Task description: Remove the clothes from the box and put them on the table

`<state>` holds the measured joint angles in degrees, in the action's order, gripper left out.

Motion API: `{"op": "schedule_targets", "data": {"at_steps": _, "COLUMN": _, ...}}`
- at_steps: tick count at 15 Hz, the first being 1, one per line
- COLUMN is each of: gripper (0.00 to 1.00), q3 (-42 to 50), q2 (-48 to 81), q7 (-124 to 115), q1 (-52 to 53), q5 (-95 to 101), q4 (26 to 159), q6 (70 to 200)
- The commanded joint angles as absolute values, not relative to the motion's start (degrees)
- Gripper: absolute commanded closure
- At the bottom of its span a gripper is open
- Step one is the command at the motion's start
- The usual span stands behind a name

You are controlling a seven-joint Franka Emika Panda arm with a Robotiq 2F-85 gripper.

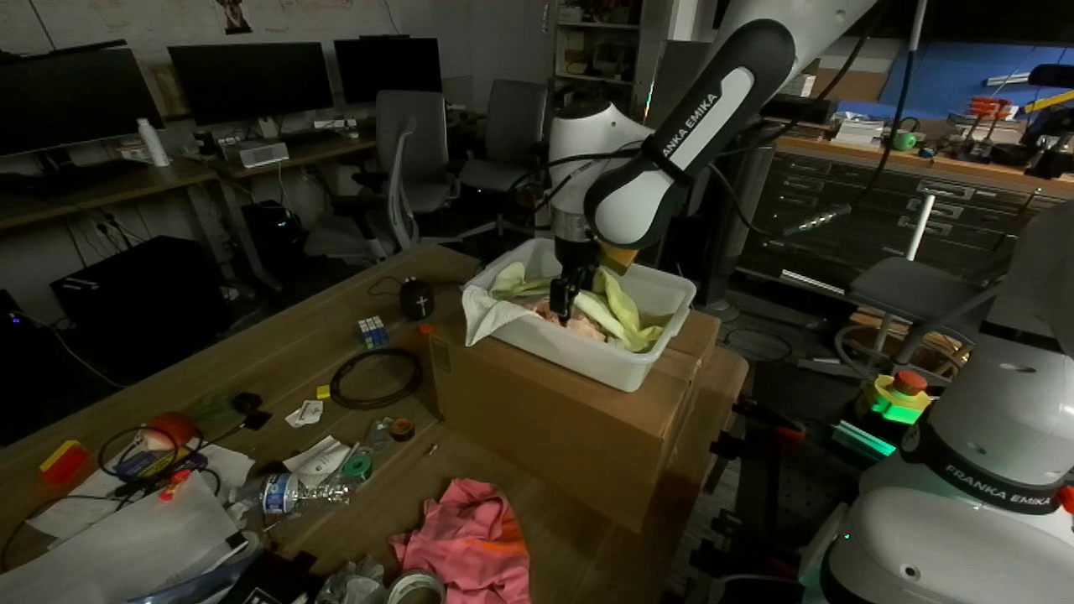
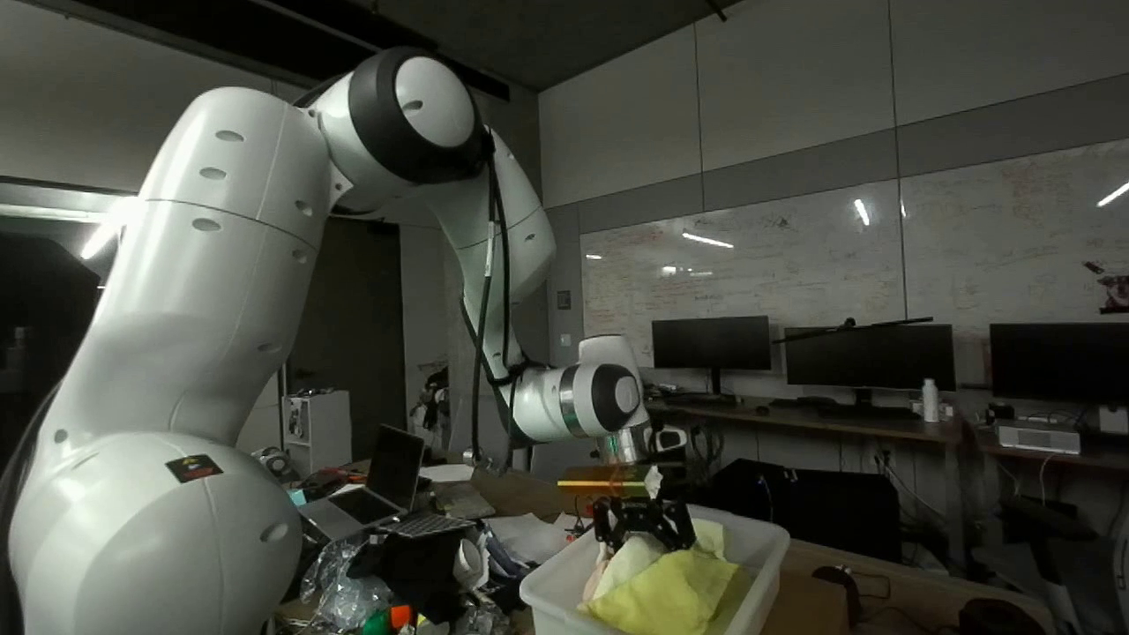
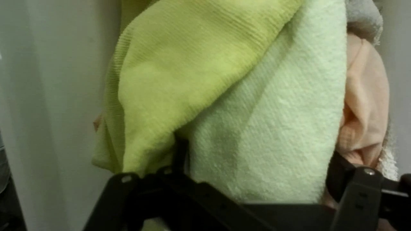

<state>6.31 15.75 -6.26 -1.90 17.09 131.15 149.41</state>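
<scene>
Robot arm extends down into a white bin, which sits on a cardboard box on the table. Step in hand, prob.: lining up a grasp on the next piece, w/ the end effector down among the clothes & nothing lifted. Next move calls for closing the 2 fingers on the pale green cloth, a straight lift past the bin's rim, then a carry to the table, maybe near the pink cloth lying there, prob. 1 piece already done.

The end effector is spread wide, w/ nothing visibly gripped; the tips are partly hidden in folds. In the wrist view the pale green cloth lies btwn the fingers & fills most of the gap. A yellow-green cloth overlaps it & runs down to the finger nearer the L edge of that view, so it could get pinched too. A peach cloth is just beside the other finger, toward the R edge. In an exterior view, a white cloth hangs over the bin's rim, near but apart from the end effector.
</scene>
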Motion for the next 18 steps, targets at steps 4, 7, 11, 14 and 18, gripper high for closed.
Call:
{"op": "schedule_targets", "data": {"at_steps": 4, "gripper": 0.57, "q3": 5.7, "q2": 17.2, "q7": -1.7, "q1": -3.4, "q5": 11.6, "q4": 131.4, "q6": 152.7}}
{"op": "schedule_targets", "data": {"at_steps": 7, "gripper": 0.80, "q3": 6.0, "q2": 15.8, "q7": -1.7, "q1": -3.1, "q5": 11.3, "q4": 132.2, "q6": 153.4}}
{"op": "schedule_targets", "data": {"at_steps": 11, "gripper": 0.99, "q3": 6.3, "q2": 11.1, "q7": -2.2, "q1": -2.4, "q5": 12.7, "q4": 135.2, "q6": 156.9}}
{"op": "schedule_targets", "data": {"at_steps": 14, "gripper": 0.96, "q3": 6.7, "q2": 6.7, "q7": -3.2, "q1": -1.4, "q5": 14.9, "q4": 137.7, "q6": 159.9}}
{"op": "schedule_targets", "data": {"at_steps": 18, "gripper": 0.96, "q3": 6.3, "q2": -0.7, "q7": -4.9, "q1": -1.2, "q5": 17.1, "q4": 140.8, "q6": 163.7}}
